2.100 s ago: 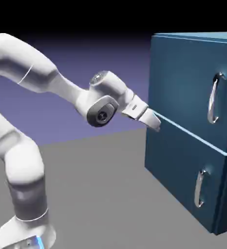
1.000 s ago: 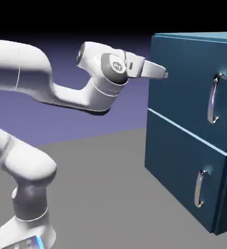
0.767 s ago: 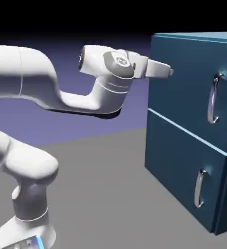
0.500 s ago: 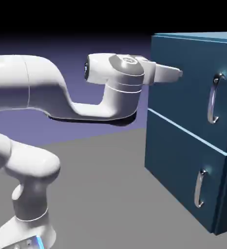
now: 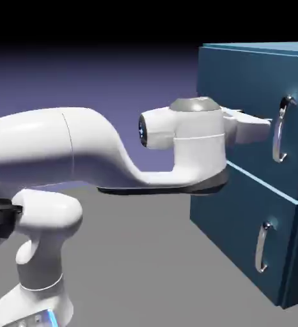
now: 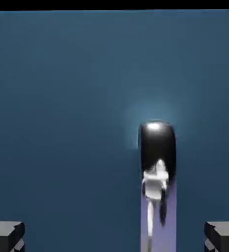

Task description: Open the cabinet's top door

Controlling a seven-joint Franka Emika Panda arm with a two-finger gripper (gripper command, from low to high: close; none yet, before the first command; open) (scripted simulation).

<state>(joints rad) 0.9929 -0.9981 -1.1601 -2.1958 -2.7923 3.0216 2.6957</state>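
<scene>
Cabinet (image 5: 241,83) shows two doors, two handles; one end effector (image 5: 261,126), spread wide.

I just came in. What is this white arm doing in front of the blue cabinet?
A white robot arm is reaching toward the dark-blue cabinet to open its top door. Its end effector is open and level with the door's long curved silver handle, just to the left of it in the exterior view. In the hand view, the handle shows between the two fingertips, right of the middle. Nothing is gripped yet, and the door looks shut.
</scene>
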